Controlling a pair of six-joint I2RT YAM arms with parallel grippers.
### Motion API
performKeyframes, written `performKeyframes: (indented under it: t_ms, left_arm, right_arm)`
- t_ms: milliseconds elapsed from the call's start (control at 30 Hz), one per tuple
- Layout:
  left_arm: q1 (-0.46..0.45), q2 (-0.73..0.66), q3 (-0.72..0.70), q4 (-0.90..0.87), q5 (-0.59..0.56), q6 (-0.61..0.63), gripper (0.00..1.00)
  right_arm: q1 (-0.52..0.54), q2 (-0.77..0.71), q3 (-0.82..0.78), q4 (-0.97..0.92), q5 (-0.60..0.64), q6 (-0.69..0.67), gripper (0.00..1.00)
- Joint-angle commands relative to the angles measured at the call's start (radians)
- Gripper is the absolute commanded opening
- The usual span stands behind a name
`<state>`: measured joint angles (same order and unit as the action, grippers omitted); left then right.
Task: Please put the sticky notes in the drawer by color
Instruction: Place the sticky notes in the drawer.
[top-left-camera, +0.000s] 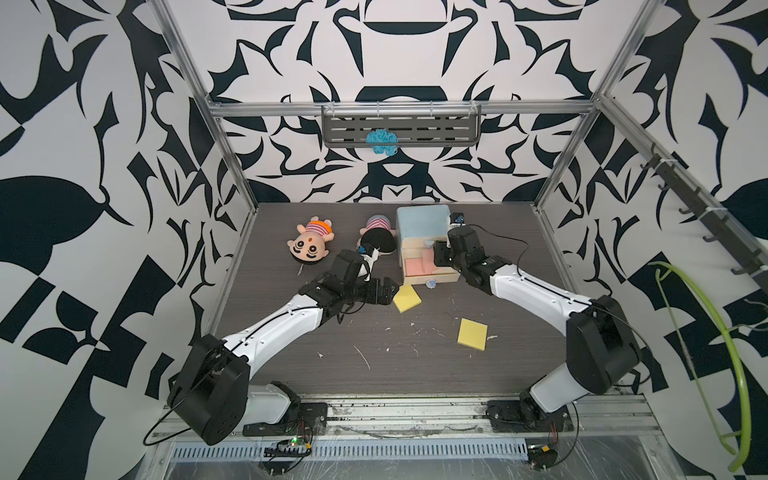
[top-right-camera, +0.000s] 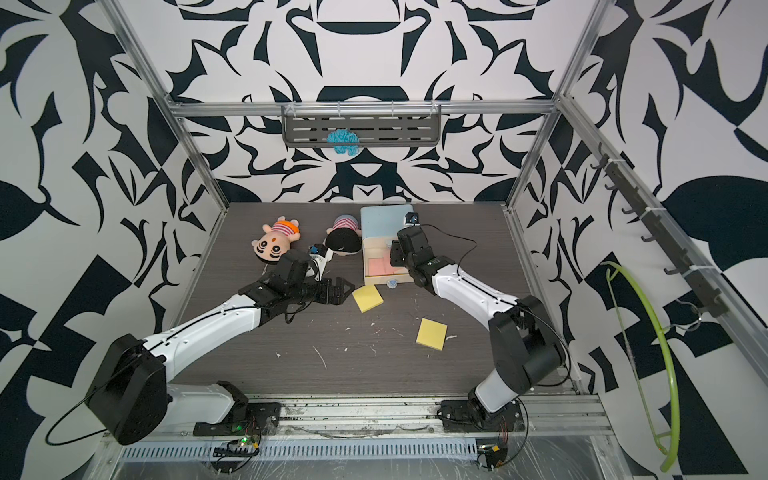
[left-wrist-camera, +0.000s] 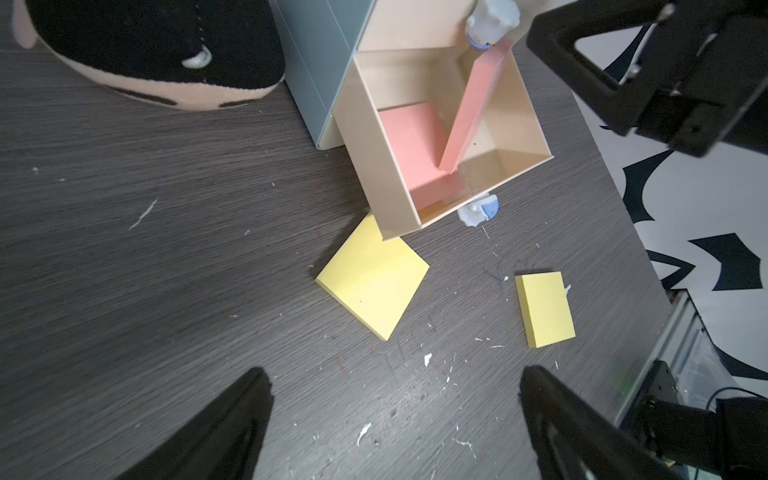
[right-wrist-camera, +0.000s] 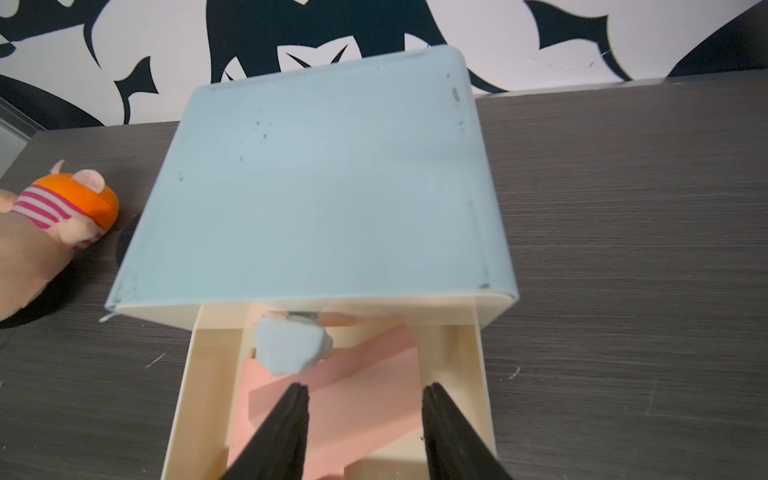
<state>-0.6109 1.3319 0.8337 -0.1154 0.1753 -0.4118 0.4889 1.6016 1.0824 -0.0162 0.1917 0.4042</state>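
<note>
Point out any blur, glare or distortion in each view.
Both top views: even light, posts splay from the wide lens. Left wrist: left hand soft, pink pad mirrored in glossy drawer wall. Right wrist: knob blurred, cabinet top stretched.

Bright, even light; soft shadows, slightly soft focus.

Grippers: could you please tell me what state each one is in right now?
Left gripper: open, holding nothing.
Right gripper: partly open, holding nothing, above the open drawer.
</note>
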Motion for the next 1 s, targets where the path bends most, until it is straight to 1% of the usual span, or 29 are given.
performKeyframes:
  t_ms: [0,133,233,400,500,567,733,800,967]
  left_arm:
    - [-0.003,-0.027,0.008,-0.007,-0.013,0.013,0.99]
    - [-0.002,-0.019,0.008,-0.012,-0.013,0.018,0.99]
    - [-0.002,-0.017,0.002,-0.003,-0.011,0.014,0.99]
    - [-0.002,-0.018,0.007,0.013,-0.012,0.008,0.99]
    - [-0.002,0.003,0.042,0.029,-0.029,-0.010,0.99]
    - [-0.004,0.033,0.091,0.030,-0.064,-0.026,0.99]
    - [-0.010,0.149,0.234,0.069,-0.174,-0.121,0.99]
    - [-0.012,0.218,0.326,0.056,-0.209,-0.170,0.99]
    - [-0.011,0.392,0.577,-0.054,-0.272,-0.214,0.99]
  right_arm:
    - [-0.016,0.037,0.049,0.041,-0.082,0.042,0.50]
    - [-0.026,0.091,0.066,0.031,-0.109,0.053,0.50]
    - [-0.029,0.090,0.067,0.011,-0.122,0.057,0.49]
    - [-0.029,-0.025,0.013,0.008,-0.113,0.047,0.50]
    - [-0.029,-0.119,-0.048,0.001,-0.101,0.045,0.51]
    - [-0.029,-0.180,-0.096,-0.018,-0.100,0.047,0.53]
    - [-0.027,-0.327,-0.258,-0.008,-0.182,0.091,0.57]
    - [-0.027,-0.375,-0.336,0.003,-0.226,0.101,0.60]
    - [-0.024,-0.441,-0.499,0.036,-0.299,0.114,0.63]
